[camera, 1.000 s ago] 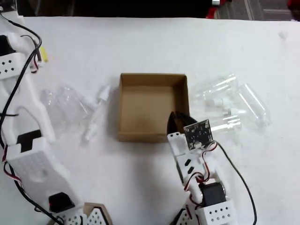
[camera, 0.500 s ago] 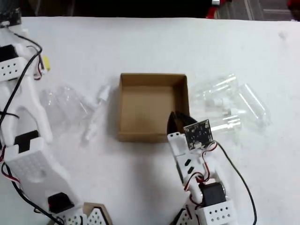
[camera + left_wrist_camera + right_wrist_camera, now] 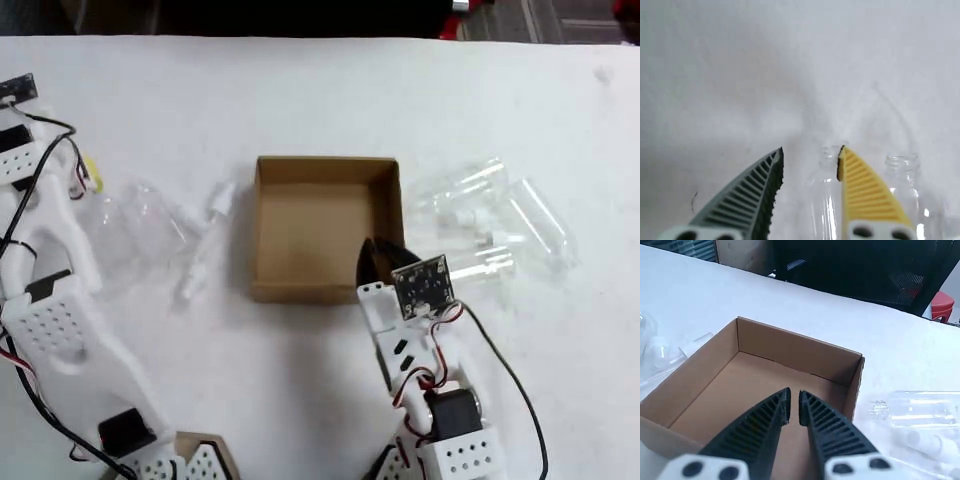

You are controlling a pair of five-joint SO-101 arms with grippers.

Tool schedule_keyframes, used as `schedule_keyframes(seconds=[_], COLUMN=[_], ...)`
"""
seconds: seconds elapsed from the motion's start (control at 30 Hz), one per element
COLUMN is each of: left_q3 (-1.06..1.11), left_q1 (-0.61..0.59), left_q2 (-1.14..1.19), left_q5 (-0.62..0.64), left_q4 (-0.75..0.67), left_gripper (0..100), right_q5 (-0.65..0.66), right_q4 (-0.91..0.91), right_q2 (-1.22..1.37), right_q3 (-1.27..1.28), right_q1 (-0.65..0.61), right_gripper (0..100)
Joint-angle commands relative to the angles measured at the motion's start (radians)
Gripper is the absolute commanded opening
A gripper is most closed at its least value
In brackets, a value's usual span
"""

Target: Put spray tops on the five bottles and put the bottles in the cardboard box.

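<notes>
A white counter (image 3: 300, 90) spans almost the whole high view, matte and evenly lit, with soft, faint shadows. Beyond its far edge lies a dark strip (image 3: 250, 18), and at the far right corner a patch of grey floor (image 3: 560, 18) beside a small red object (image 3: 462, 6). From the right wrist view, black furniture with a mesh panel (image 3: 900, 280) stands behind the counter, a tan panel (image 3: 740, 255) next to it.

Bottles (image 3: 140, 218) left, bottles (image 3: 500, 215) right of box (image 3: 310, 225)
</notes>
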Motion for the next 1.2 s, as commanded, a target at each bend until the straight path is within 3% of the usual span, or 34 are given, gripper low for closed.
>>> schedule_keyframes(seconds=[0.0, 0.3, 0.73, 1.17], left_q3=[-0.006, 0.002, -0.066, -0.542], left_q1=[0.027, 0.039, 0.038, 0.041], left_q2=[-0.018, -0.016, 0.085, 0.286], left_q5=[0.054, 0.123, 0.123, 0.129], left_q4=[-0.021, -0.023, -0.049, 0.269], left_gripper=[18, 18, 18, 18], right_q5=[-0.009, -0.009, -0.009, -0.009], right_q4=[-0.022, -0.022, -0.022, -0.022], right_q2=[-0.002, -0.002, -0.002, -0.002], right_q3=[0.008, 0.008, 0.008, 0.008], right_q1=[0.005, 0.005, 0.005, 0.005], right_gripper=[2.2, 2.2, 2.2, 2.2])
